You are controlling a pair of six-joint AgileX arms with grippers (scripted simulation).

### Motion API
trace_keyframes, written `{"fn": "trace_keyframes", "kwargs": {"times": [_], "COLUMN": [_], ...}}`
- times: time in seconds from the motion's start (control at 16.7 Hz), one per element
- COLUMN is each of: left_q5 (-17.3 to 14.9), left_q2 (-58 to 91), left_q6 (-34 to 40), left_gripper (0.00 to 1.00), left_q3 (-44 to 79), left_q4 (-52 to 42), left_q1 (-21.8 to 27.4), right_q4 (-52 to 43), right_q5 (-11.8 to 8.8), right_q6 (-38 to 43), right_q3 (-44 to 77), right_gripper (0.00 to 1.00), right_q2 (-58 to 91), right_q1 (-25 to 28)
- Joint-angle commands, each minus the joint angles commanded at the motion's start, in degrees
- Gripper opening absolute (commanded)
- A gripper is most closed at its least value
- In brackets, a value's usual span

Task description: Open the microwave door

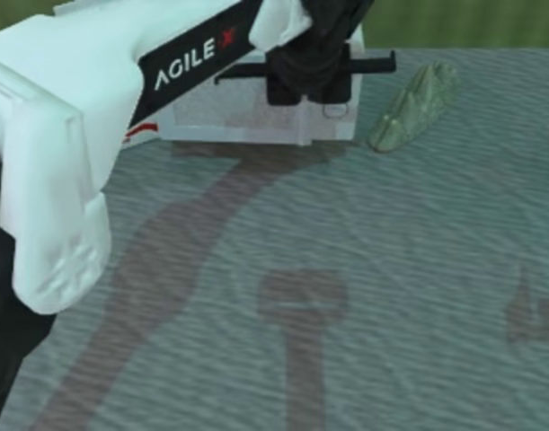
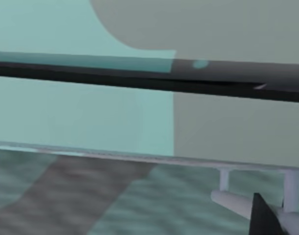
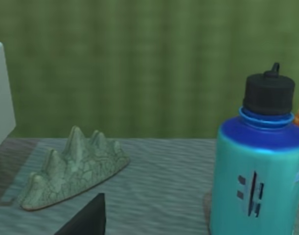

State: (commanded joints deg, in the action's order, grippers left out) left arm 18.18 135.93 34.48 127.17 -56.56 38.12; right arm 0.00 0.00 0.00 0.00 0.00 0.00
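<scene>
My left gripper [image 1: 314, 85] sits at the handle of the flat white mesh-windowed microwave door [image 1: 247, 121] at the table's far edge, finger state unclear; next, I judge, pull outward.

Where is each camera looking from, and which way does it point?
Top view: above the table, looking down; my left arm crosses to the microwave door; left gripper there.
Left wrist view: on my left wrist, close against the microwave door; a dark fingertip shows.
Right wrist view: on my right wrist, facing the blue water bottle; a dark finger shows.
Shared: the green ridged rock, in top and right wrist views.
</scene>
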Motion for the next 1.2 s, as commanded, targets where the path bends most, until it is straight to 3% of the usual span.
{"fn": "trace_keyframes", "kwargs": {"times": [1.2], "left_q5": [-1.13], "left_q2": [-3.53], "left_q6": [-2.64], "left_gripper": [0.00], "left_q3": [-6.20], "left_q4": [3.47], "left_q1": [-0.07], "right_q4": [0.00], "right_q5": [0.00], "right_q6": [0.00], "right_q3": [0.00], "right_gripper": [1.00], "right_q2": [0.00], "right_q1": [0.00]}}
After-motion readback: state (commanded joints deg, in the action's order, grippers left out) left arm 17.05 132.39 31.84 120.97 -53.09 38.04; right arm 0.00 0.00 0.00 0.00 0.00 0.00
